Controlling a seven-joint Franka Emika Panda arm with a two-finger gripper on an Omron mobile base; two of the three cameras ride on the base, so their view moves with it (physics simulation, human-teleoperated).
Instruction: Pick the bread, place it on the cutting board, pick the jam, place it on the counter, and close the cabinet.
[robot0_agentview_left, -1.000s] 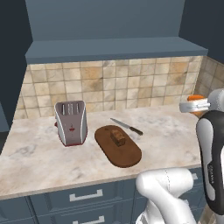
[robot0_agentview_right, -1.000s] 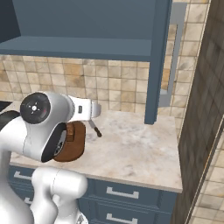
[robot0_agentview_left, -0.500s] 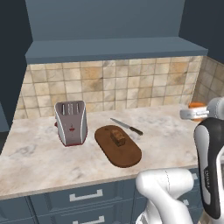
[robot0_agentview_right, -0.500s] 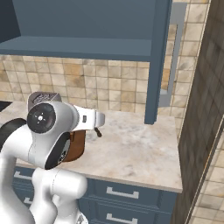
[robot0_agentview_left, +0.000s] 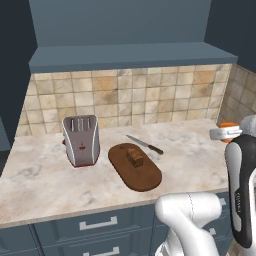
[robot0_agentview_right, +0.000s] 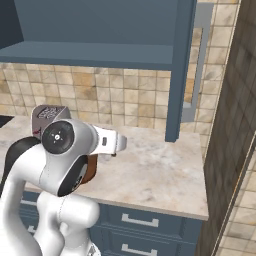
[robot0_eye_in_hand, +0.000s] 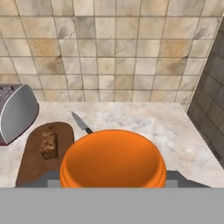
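1. Hand view: you are looking down on the orange lid of the jam, which sits right at the bottom of the picture where the fingers come up. The fingertips themselves are hidden, so you cannot tell from here whether they are clamped on the jar.
2. Left base view: the jam shows at the far right edge, orange lid above a pale band, just beside the top of the arm and over the right end of the counter. You cannot tell whether it is touching the stone.
3. The bread lies on the cutting board, toward the board's far end. In the hand view the same bread sits on the cutting board at lower left.
4. A knife lies on the counter just behind the board, with its dark handle to the right. You see its blade in the hand view too, between board and jam lid.
5. A silver toaster stands upright to the left of the board, apart from it.
6. Right base view: the cabinet has its door swung open edge-on, with a slim silver handle running down it. The arm's big joint blocks the lower left of this view.
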